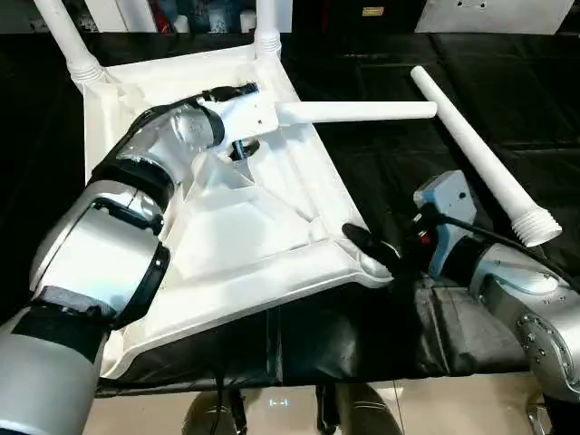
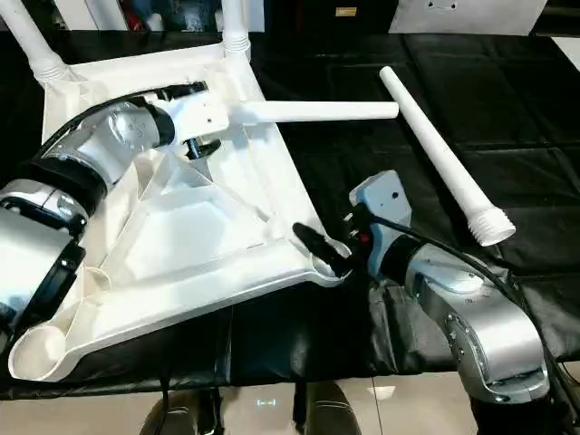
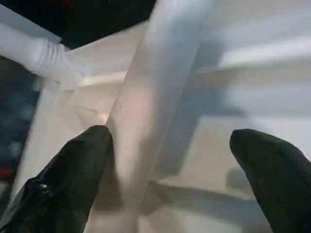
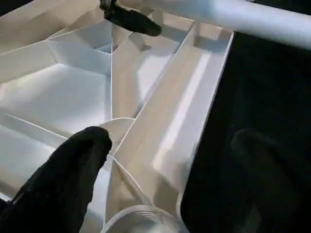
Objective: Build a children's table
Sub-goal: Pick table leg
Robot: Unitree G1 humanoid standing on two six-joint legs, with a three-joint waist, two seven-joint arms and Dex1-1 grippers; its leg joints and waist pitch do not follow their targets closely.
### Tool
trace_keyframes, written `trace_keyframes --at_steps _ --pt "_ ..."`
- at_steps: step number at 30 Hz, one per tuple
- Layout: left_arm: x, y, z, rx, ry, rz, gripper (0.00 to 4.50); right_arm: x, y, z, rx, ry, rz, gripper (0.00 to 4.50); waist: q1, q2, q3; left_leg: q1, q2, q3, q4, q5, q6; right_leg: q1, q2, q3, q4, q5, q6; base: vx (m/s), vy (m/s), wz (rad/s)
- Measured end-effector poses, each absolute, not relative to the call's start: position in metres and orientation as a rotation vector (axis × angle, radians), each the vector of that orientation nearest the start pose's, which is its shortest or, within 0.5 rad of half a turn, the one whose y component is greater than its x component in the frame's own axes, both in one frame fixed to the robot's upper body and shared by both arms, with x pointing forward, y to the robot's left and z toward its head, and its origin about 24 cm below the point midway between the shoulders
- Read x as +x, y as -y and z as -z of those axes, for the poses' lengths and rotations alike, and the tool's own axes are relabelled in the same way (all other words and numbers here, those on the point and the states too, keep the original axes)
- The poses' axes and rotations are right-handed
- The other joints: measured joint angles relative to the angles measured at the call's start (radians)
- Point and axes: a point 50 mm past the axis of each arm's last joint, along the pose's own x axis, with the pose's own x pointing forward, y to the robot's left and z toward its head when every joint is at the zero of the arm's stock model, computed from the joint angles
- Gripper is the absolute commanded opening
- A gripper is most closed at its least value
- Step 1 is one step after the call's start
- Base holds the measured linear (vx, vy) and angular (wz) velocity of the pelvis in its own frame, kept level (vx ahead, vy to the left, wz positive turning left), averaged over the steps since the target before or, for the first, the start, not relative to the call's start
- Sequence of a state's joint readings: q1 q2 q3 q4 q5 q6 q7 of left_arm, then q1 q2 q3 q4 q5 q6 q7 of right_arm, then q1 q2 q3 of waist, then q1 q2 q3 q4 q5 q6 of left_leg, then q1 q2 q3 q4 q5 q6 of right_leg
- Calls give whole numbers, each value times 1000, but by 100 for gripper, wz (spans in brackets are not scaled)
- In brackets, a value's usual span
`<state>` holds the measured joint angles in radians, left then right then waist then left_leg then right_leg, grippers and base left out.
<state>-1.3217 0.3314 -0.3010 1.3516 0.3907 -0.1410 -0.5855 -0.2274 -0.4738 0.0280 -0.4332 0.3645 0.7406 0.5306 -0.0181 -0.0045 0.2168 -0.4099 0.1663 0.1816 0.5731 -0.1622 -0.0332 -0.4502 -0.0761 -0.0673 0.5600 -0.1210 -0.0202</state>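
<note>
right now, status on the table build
Left gripper open around a leg. Right gripper open, straddling tabletop rim. Spare leg lies loose.

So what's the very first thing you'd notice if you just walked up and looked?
The big white plastic tabletop lying upside down on the black work table, ribs showing, with two white legs already standing in its far corners. The left gripper reaches over it, open around a third leg, while a loose white tapered leg lies to the right.

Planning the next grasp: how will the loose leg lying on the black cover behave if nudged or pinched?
The loose leg is round and tapered, so likely rolls in an arc. Hollow plastic, probably light and stiff. Its smooth surface may slip between fingers.
</note>
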Motion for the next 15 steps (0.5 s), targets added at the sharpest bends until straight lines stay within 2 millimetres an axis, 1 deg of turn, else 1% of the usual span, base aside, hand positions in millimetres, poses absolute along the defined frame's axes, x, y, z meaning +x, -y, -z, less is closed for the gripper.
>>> trace_keyframes --at_steps 5,9,11,12,14,15 --pt "421 -136 -189 957 -229 680 450 260 155 -135 -158 -177 -722 446 4 0 0 1 -1 0 0 -1 -1 1 -1 0 0 0 0 0 0 0" --pt "421 -130 -184 950 -241 703 450 262 155 -139 -164 -162 -724 446 4 0 1 0 -1 0 0 -1 -1 1 -1 1 0 0 0 0 0 0" --pt "419 -130 -177 944 -268 719 423 262 155 -139 -164 -162 -723 450 0 0 4 0 -1 0 0 -1 -1 0 -1 1 0 0 0 0 0 0" --pt "419 -130 -176 944 -271 724 416 262 155 -139 -164 -162 -723 450 -1 1 7 -1 -1 0 0 -1 -1 -1 -1 0 -1 0 0 0 0 0" --pt "418 -130 -176 953 -284 754 410 262 155 -139 -164 -162 -721 450 -4 2 9 -1 -1 0 -2 0 0 -2 -1 1 -1 0 0 0 0 0" --pt "417 -130 -176 953 -293 774 397 262 155 -139 -165 -161 -718 450 -6 2 9 -1 -1 1 -4 1 1 -2 -1 0 -2 0 0 0 0 0"
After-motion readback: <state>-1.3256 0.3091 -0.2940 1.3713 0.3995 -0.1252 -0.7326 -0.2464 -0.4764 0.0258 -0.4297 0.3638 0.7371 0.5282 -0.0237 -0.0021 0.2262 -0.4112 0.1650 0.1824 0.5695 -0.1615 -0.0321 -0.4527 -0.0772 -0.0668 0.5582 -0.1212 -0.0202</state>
